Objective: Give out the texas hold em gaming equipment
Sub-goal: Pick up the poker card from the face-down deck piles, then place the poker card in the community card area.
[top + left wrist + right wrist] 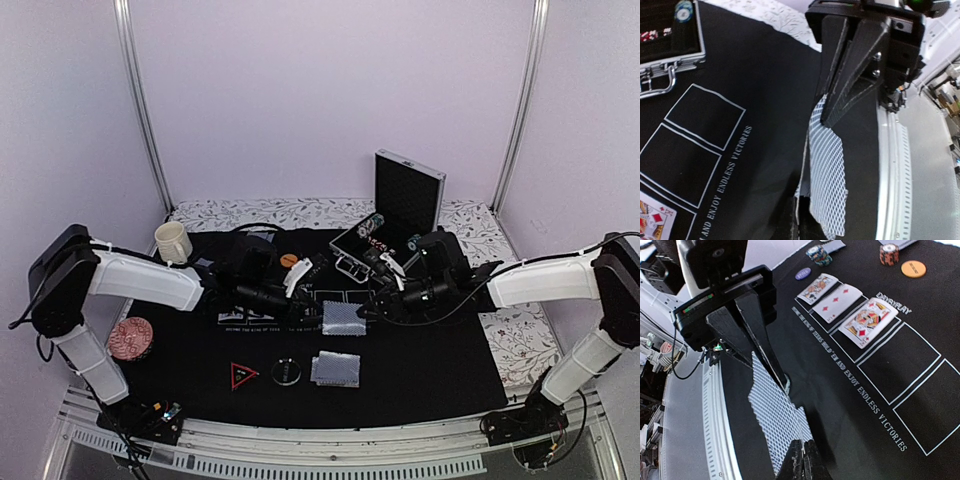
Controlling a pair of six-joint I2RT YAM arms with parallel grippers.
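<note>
A small sheaf of grey-blue-backed playing cards (343, 318) hangs edge-up just above the black mat, between both arms. My left gripper (799, 220) is shut on one edge of the cards (827, 170). My right gripper (802, 462) is shut on the opposite edge of the same cards (772, 415). Three face-up cards (837, 302) lie in the mat's printed boxes. Another card pile (335, 368), a red-edged triangle marker (242, 375) and a black-and-white disc (287, 372) lie nearer the front. Chip stacks (819, 255), an orange disc (913, 268) and a purple disc (803, 273) sit beyond.
The open silver case (395, 215) stands at the back of the mat with chips inside. A cream mug (172, 241) sits at the back left. A reddish round patterned object (131, 338) lies at the mat's left edge. A metal rail (892, 165) runs along the table's near edge.
</note>
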